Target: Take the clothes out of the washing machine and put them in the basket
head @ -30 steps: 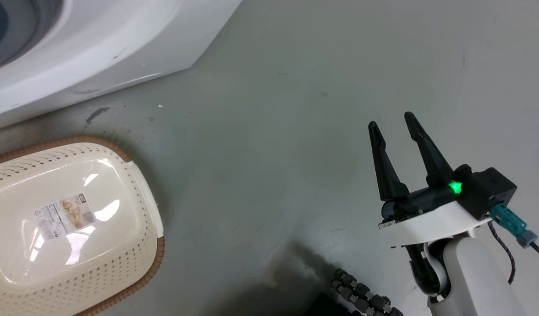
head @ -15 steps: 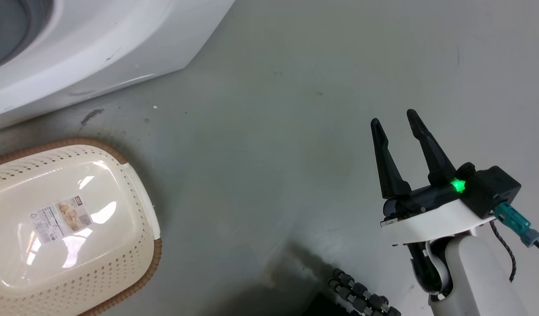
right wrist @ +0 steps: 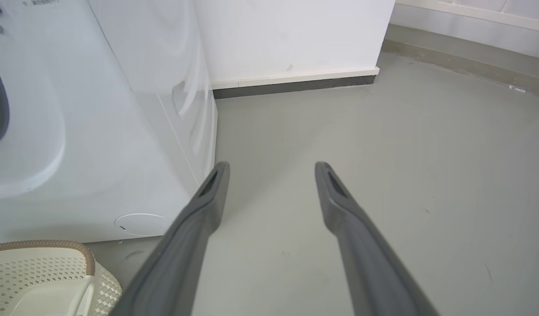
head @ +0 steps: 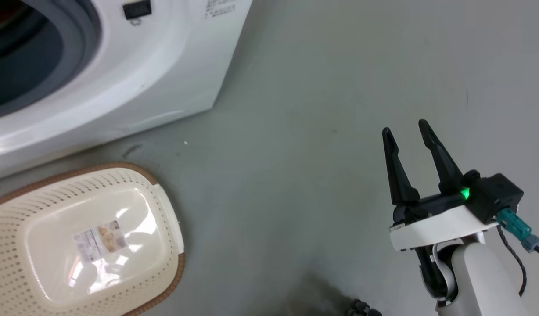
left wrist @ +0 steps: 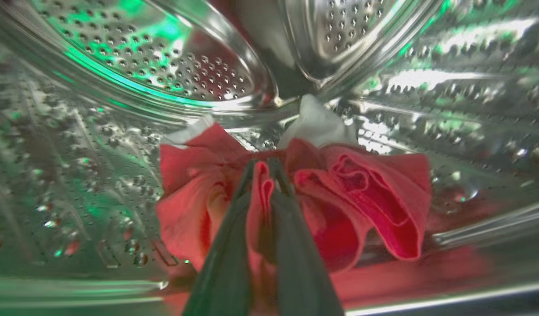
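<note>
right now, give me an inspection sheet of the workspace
surface: grey floor, scuffed near the washing machine.
job's things: red clothes inside the washing machine drum; basket on the floor before it, holding just its label.
clutter: nothing seen.
grippers: left gripper shut on a fold of the clothes; right gripper open, over the floor.
cables: teal-plugged cable at the right wrist.
surroundings: white wall with skirting.

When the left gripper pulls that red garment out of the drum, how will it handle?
Probably floppy: the clothes bunch in soft folds around the left gripper, so the rest should hang and trail. Likely light, since the fabric looks thin. Trailing ends may drag on the perforated drum of the washing machine.
</note>
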### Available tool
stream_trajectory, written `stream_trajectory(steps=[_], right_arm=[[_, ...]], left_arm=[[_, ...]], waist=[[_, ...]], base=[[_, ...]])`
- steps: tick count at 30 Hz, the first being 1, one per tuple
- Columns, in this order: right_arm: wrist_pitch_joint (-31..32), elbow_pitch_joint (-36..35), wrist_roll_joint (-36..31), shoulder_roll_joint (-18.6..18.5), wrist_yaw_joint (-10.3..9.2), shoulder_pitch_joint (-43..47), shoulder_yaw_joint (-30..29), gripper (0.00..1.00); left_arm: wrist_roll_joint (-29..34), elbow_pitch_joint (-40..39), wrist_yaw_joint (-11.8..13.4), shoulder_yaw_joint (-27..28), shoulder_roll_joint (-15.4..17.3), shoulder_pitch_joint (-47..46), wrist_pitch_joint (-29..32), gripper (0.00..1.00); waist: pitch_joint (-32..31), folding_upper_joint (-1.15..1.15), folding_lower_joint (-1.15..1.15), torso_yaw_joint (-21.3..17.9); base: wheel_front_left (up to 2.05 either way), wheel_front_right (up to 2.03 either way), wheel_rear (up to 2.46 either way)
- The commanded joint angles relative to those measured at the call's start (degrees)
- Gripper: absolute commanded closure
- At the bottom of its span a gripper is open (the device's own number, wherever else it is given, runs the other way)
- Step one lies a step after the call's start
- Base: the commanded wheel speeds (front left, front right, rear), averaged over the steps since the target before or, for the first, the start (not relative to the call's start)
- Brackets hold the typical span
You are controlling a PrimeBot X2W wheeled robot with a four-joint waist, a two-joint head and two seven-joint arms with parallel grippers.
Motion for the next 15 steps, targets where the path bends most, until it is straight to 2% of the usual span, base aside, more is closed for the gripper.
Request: stream_trajectory(steps=[1,9,15], right_arm=[[-0.12,0.31,-0.23,-0.01,-0.04,0.94,-0.32,0.00],[-0.11,1.82,-2.30,-0.02,-0.04,3.76,-2.20,0.00],[-0.11,3.18,-3.12,-0.02,-0.04,5.94,-2.94,0.00]], left_arm=[[-0.29,0.45,0.18,0.15,-0.48,1.35,-1.62,1.00],[-3.68,4.30,1.51,1.70,-5.74,9.87,-14.33,1.00],[-6.14,5.67,1.61,2.67,-9.50,15.79,-22.63,1.00]], waist=[[-3.52,0.00,0.00,1.51],[-12.19,0.00,0.00,4.25],[-17.54,0.00,0.00,6.44]], base=[[0.00,0.00,0.00],[0.00,0.00,0.00],[0.00,0.00,0.00]])
